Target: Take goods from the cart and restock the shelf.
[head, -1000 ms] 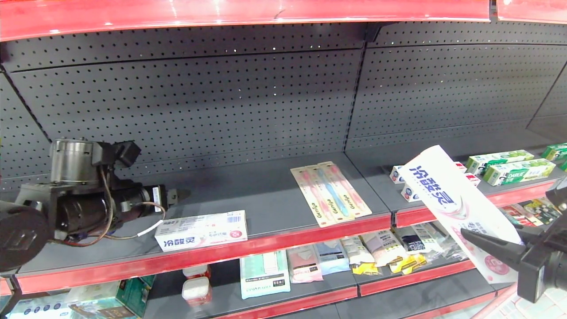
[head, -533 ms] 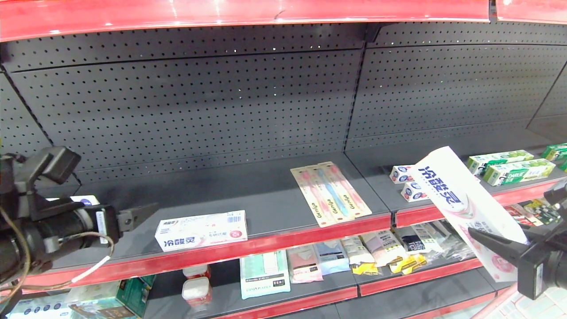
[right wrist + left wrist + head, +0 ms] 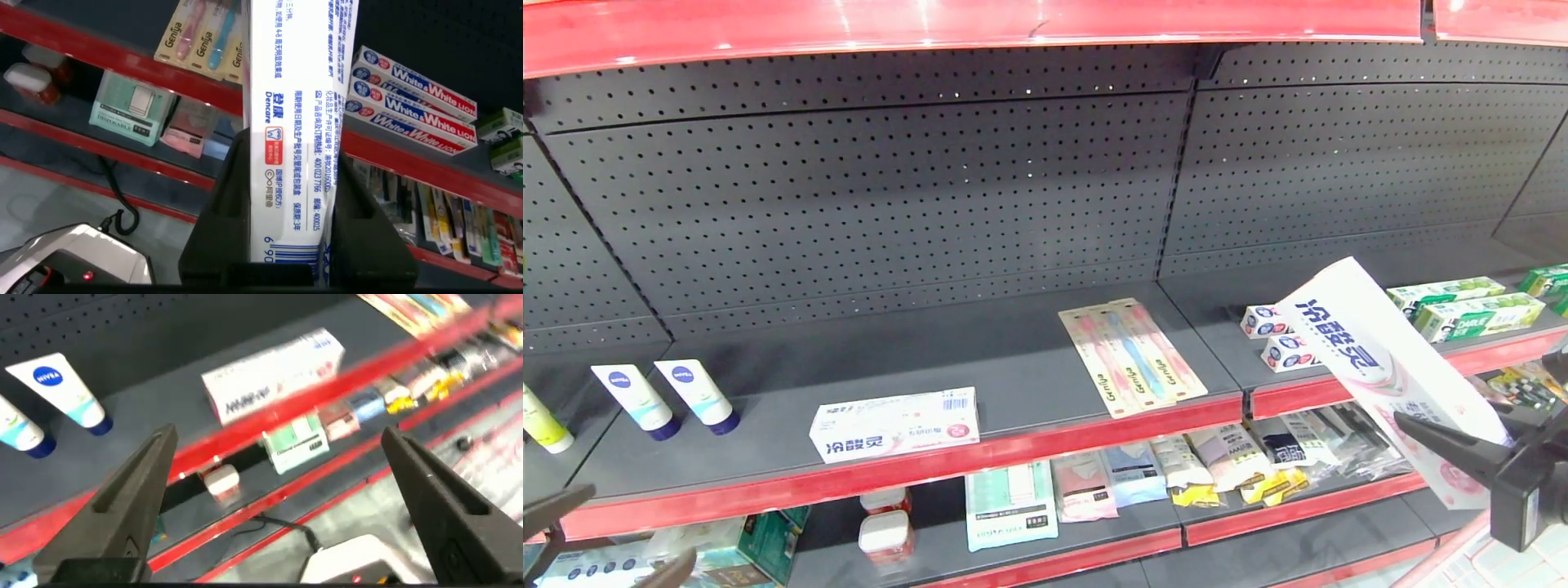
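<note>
Your right gripper [image 3: 290, 175] is sitting at about 4 o'clock in the head view, and its jaws are clamping the lower end of a long white toothpaste box [image 3: 1372, 359]. One jaw is pressing on each broad face. The box is tilting up and away from the gripper, its free end pointing toward 10 o'clock. It is hanging in front of the shelf's [image 3: 1013, 359] red front edge, clear of the board.

Your left gripper [image 3: 278, 434] is hanging low at 8 o'clock, below the shelf's front edge. Its jaws are standing wide apart and gripping nothing.

A second toothpaste box [image 3: 894, 423] is lying flat near the shelf's front edge, at about 7 o'clock from the middle of the head view. A pack of toothbrushes [image 3: 1131, 355] is lying flat at 4 o'clock from the middle, angled across the board. Two white tubes with blue caps [image 3: 698, 394] are standing side by side on their caps at 9 o'clock. On the next shelf section at 3 o'clock, small white-and-blue boxes [image 3: 1270, 335] are lying just behind the held box, and green boxes [image 3: 1478, 314] are lying beyond them.
</note>
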{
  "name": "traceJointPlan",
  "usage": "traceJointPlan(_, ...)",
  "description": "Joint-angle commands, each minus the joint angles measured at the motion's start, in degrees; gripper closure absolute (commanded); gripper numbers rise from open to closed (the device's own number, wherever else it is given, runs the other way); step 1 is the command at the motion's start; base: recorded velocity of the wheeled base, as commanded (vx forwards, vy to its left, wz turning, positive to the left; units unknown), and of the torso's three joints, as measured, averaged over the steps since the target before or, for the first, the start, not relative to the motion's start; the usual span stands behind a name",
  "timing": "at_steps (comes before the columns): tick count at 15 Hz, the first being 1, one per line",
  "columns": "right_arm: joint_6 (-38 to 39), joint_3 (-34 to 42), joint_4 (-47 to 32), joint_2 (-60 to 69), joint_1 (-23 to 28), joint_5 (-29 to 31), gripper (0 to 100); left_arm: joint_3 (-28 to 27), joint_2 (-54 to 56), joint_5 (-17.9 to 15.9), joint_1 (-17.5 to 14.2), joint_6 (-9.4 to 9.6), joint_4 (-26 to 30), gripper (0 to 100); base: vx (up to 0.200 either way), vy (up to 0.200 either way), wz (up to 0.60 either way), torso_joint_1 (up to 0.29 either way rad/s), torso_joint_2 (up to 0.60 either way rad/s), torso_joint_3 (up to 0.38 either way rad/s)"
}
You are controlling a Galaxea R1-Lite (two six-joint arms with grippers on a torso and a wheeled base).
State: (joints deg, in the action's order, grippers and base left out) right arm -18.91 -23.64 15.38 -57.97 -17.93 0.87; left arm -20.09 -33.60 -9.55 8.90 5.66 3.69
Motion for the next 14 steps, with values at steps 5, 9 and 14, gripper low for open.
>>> traceJointPlan(5,-1.57,-0.18,0.00,0.49,0.00,-0.16,100,1.11,19.97,-1.44,0.07,4.36,9.75,0,0.000,0.000,0.00,0.000,0.00,0.000)
traceJointPlan(9,-1.57,-0.09,0.00,0.49,0.00,-0.07,100,1.11,20.50,-1.44,0.07,4.45,9.75,0,0.000,0.000,0.15,0.002,0.00,0.002)
traceJointPlan(14,-1.57,-0.01,0.00,-0.13,0.00,-0.07,100,1.63,21.20,-1.44,0.07,4.45,9.93,0,0.000,0.000,0.60,0.003,0.00,0.001)
